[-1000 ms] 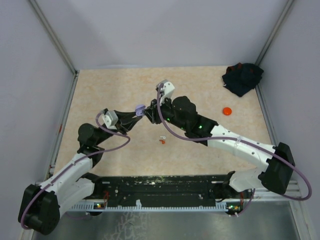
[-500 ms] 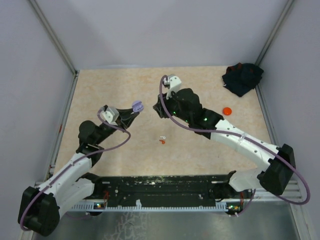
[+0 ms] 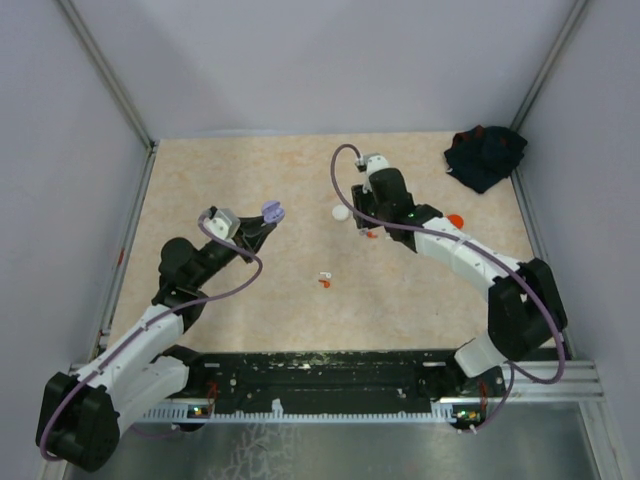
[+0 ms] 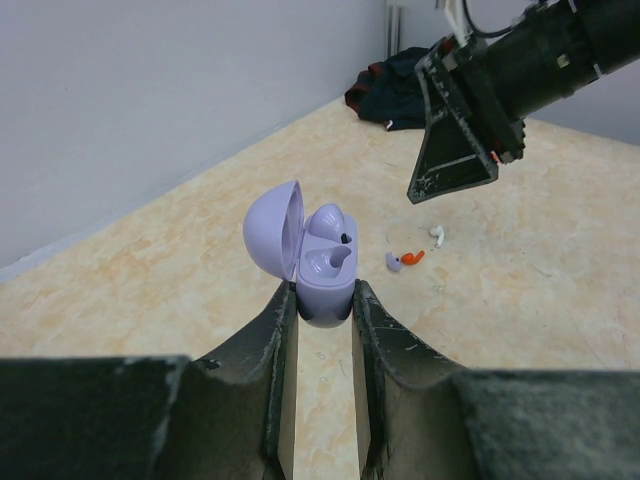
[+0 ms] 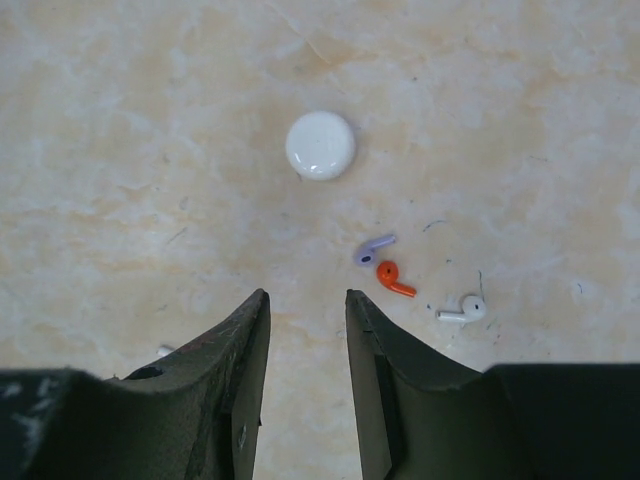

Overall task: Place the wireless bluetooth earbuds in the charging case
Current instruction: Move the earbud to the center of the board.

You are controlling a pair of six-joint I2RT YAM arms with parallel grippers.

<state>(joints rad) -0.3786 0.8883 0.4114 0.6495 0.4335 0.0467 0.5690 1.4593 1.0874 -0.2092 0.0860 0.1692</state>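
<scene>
- One lavender charging case [image 4: 325, 268], lid open, sits pinched upright in the left gripper [image 4: 323, 293], held aloft, likely to offer its empty socket; one lavender bud [image 4: 328, 222] fills the other.
- Right gripper [image 5: 305, 300] hovers part-open and empty, probably lining up a pick from below.
- Below it lie one purple earbud [image 5: 374, 249], one orange earbud [image 5: 392, 279] and one white earbud [image 5: 462, 310], beside one white case [image 5: 320, 145]; one orange case [image 3: 455, 221] lies apart.
</scene>
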